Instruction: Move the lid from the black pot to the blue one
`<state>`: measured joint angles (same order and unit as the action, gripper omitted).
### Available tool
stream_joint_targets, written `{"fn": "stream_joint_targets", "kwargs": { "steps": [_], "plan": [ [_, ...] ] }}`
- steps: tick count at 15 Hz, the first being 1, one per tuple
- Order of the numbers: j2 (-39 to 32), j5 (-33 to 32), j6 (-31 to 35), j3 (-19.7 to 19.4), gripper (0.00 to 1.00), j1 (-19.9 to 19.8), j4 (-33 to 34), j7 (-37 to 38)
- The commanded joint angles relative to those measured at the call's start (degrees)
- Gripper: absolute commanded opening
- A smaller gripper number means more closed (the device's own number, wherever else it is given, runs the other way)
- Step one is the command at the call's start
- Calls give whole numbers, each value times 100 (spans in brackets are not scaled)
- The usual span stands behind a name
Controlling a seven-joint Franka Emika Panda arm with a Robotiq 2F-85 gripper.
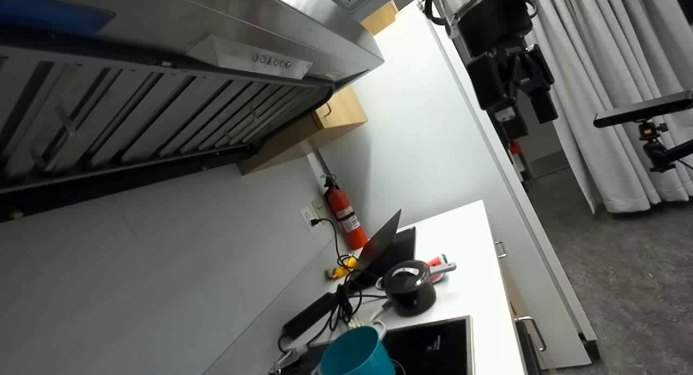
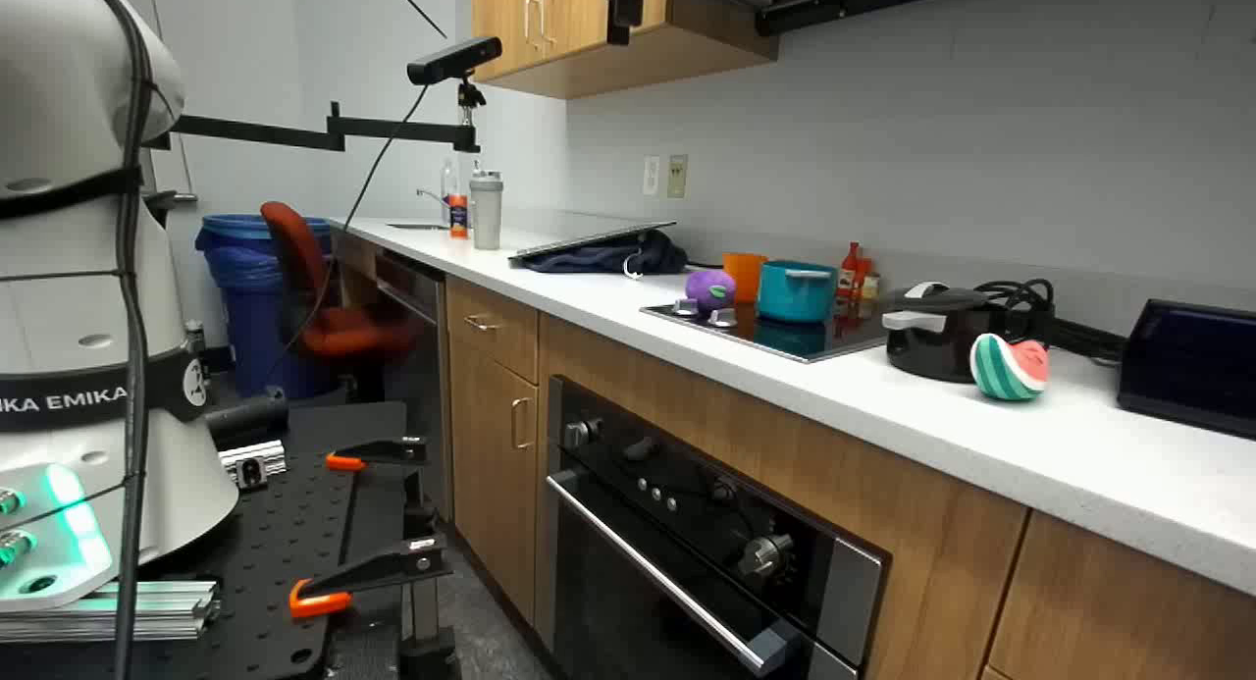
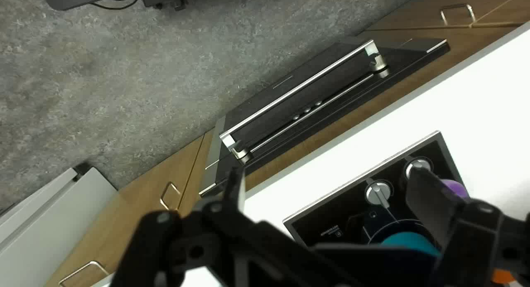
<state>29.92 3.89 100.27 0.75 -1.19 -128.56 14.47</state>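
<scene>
The black pot stands on the white counter beside the cooktop, and it also shows in an exterior view. A dark lid sits on it; the lid also shows in an exterior view. The blue pot stands on the cooktop with its top open, also in an exterior view. My gripper is open and empty, high above the counter. In the wrist view its fingers are wide apart and partly cover the blue pot. The black pot does not show there.
A watermelon toy sits right against the black pot. A purple ball and an orange cup are near the blue pot. Cables lie behind the pots. A range hood hangs above. A fire extinguisher stands by the wall.
</scene>
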Motion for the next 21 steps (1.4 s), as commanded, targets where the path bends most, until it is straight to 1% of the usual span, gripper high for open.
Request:
{"fn": "stream_joint_targets", "kwargs": {
  "steps": [1, 19, 20, 21],
  "plan": [
    [-4, 25, -12, 47, 100, -63, 5, -25],
    [-3, -21, 0, 57, 100, -70, -3, -38],
    [-437, 6, -83, 215, 100, 4, 536, 132],
    [-504, -1, -80, 240, 100, 16, 595, 123]
  ]
}}
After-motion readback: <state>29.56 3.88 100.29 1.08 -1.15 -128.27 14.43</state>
